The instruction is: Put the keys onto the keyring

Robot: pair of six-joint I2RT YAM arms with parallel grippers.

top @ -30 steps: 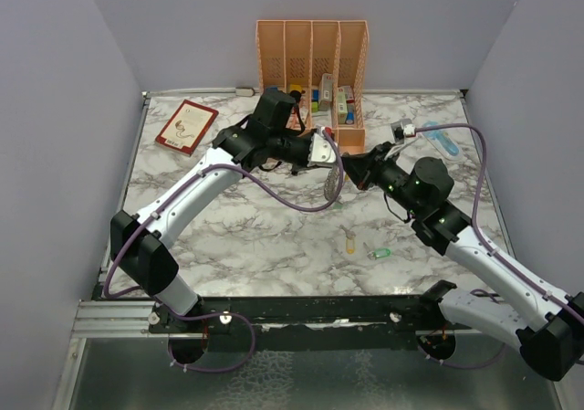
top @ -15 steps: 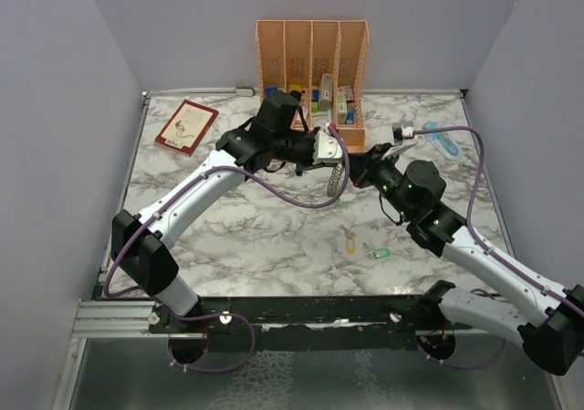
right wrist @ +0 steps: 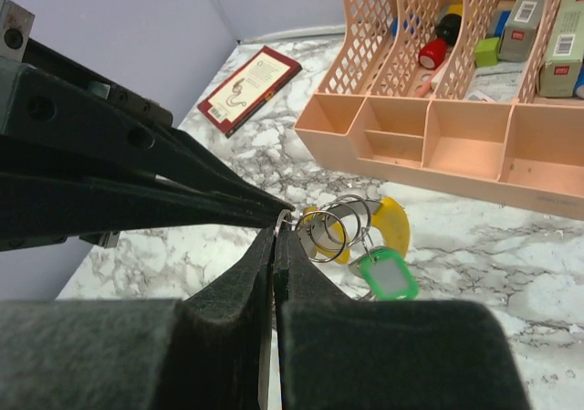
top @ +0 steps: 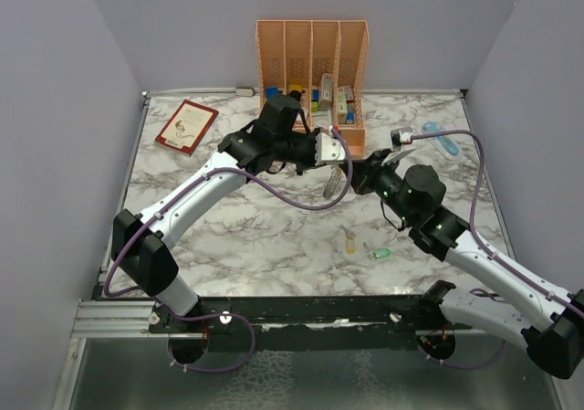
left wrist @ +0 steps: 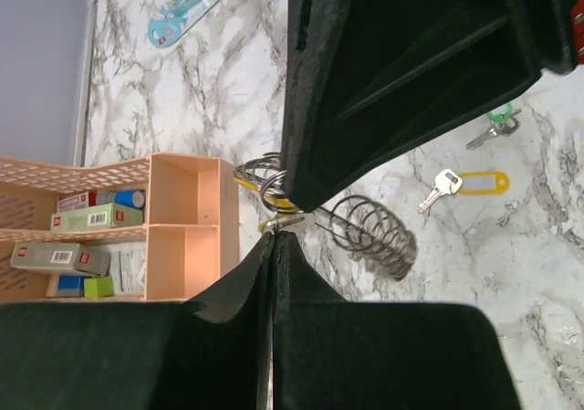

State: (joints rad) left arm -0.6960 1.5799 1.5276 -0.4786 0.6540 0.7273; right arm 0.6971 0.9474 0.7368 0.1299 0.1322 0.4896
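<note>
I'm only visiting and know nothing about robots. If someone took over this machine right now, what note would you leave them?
Left gripper: shut, pinching the keyring.
Right gripper: shut on the same keyring, which is held above the table between the two arms.
Done: a yellow-tagged key and a green-tagged key appear to hang on the ring.
Left: a loose yellow key and a loose green key lie on the table, to be threaded on.
</note>
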